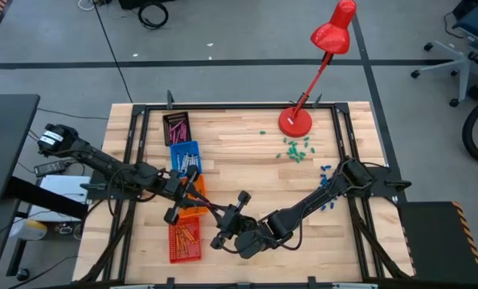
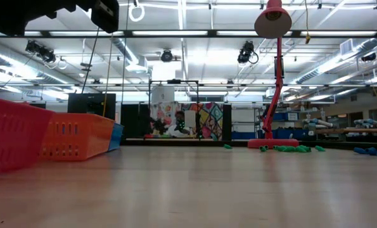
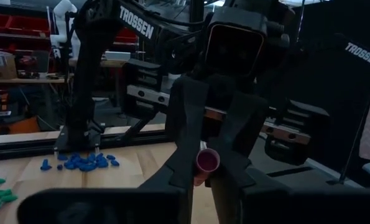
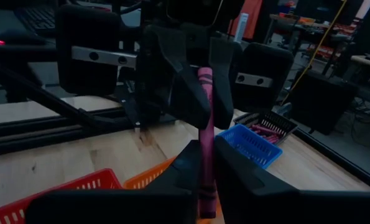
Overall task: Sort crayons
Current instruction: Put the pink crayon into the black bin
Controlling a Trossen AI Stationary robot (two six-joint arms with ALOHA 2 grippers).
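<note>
Left tool [image 4: 204,93] reaches in from the 9 o'clock side of the bench [image 1: 247,160] and hangs above the row of baskets. Its two fingers are pressed together on the upper part of one magenta crayon [image 4: 204,155]. Under and around this arm the baskets stand in a line from 11 o'clock down to 7 o'clock. First comes a dark basket [image 1: 176,127] with magenta crayons [image 1: 177,124] in it, and just beside it a blue basket [image 1: 185,156] that holds grey crayons [image 1: 189,165]. Next is an orange basket [image 1: 192,205], partly hidden by the arm, so I cannot tell what is inside. Last is a red basket [image 1: 184,241] with orange crayons [image 1: 187,234]. The magenta crayon itself is in the air, between the two tools, a little toward 7 o'clock from the middle of the bench and just at the 3 o'clock side of the orange basket. It touches no basket. Right tool [image 3: 208,160] comes from the 4 o'clock side and faces the left one closely. Its fingers are also closed against the same crayon, on the lower part, so both tools have hold of it at once. Farther toward 1 o'clock some small green bits [image 1: 295,148] lie scattered on the wood, near the round foot of a red lamp [image 1: 295,122]. A group of small blue bits [image 1: 330,205] lies at 3 o'clock, beside the right arm.
</note>
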